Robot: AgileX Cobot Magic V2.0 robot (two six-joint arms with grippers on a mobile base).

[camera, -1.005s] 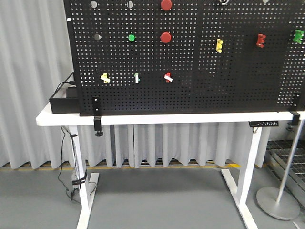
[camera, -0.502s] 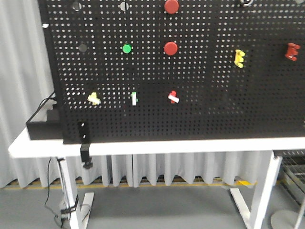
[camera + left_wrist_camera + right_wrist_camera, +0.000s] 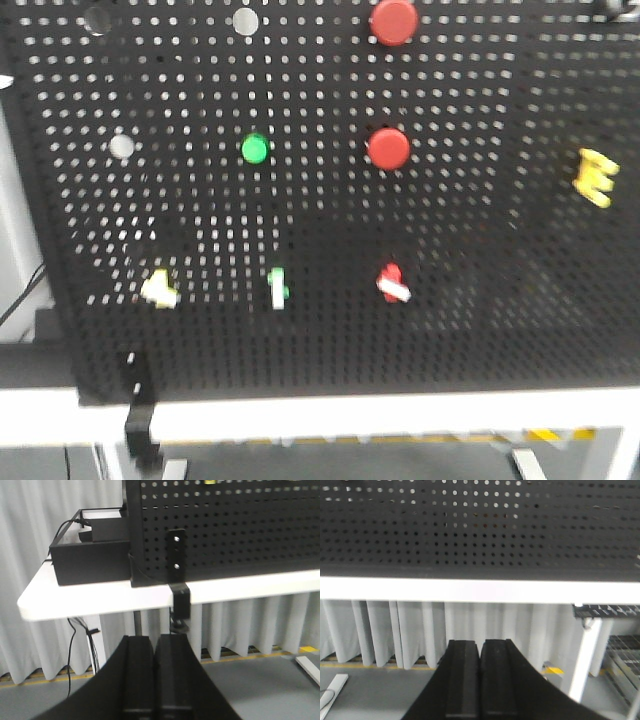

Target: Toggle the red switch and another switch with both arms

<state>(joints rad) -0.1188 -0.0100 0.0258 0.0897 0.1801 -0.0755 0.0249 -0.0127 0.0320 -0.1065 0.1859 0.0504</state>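
I'm holding left gripper [image 3: 155, 645] and right gripper [image 3: 480, 647] pressed shut and empty, with the red switch [image 3: 392, 283] and pale yellow switch [image 3: 160, 288] sitting ahead, above my fingertips on the pegboard [image 3: 480, 250] (tiny, probably stiff levers; I'm judging a tip nudge, not a grasp).

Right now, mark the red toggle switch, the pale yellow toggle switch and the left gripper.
red toggle switch [image 3: 391, 277]: front-facing view, on its red body above the white lever tip.
pale yellow toggle switch [image 3: 160, 289]: front-facing view, on its middle.
left gripper [image 3: 155, 641]: left wrist view, at the seam between the closed fingertips.
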